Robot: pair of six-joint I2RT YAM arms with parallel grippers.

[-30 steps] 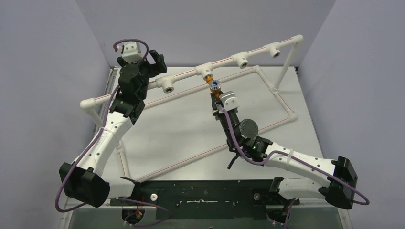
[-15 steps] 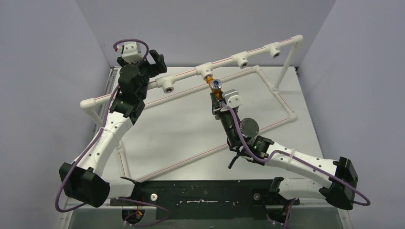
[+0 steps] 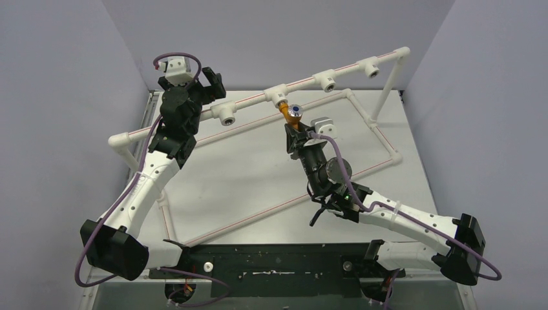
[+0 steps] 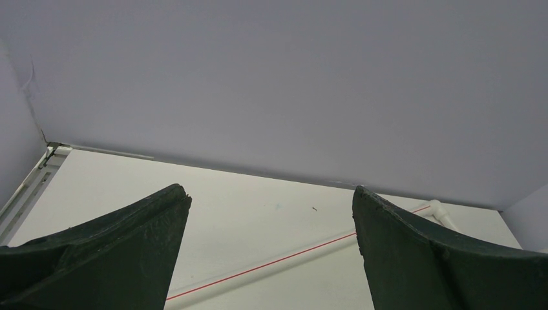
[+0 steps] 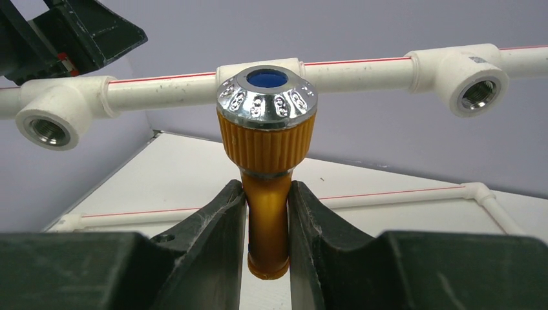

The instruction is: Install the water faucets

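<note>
Right gripper (image 5: pixel 267 213) clamped tight on the stem of the orange-brass faucet (image 5: pixel 266 139); faucet sat at second tee socket (image 3: pixel 278 97) from left on raised white pipe (image 3: pixel 304 81); left gripper (image 4: pixel 268 200) spread wide, empty.

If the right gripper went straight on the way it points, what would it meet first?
Probably the tee socket on the raised white pipe, right behind the faucet clamped in the right gripper; the gap between them is unclear.

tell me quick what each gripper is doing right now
Left gripper: open, holding nothing.
Right gripper: shut on the orange-brass faucet.
</note>
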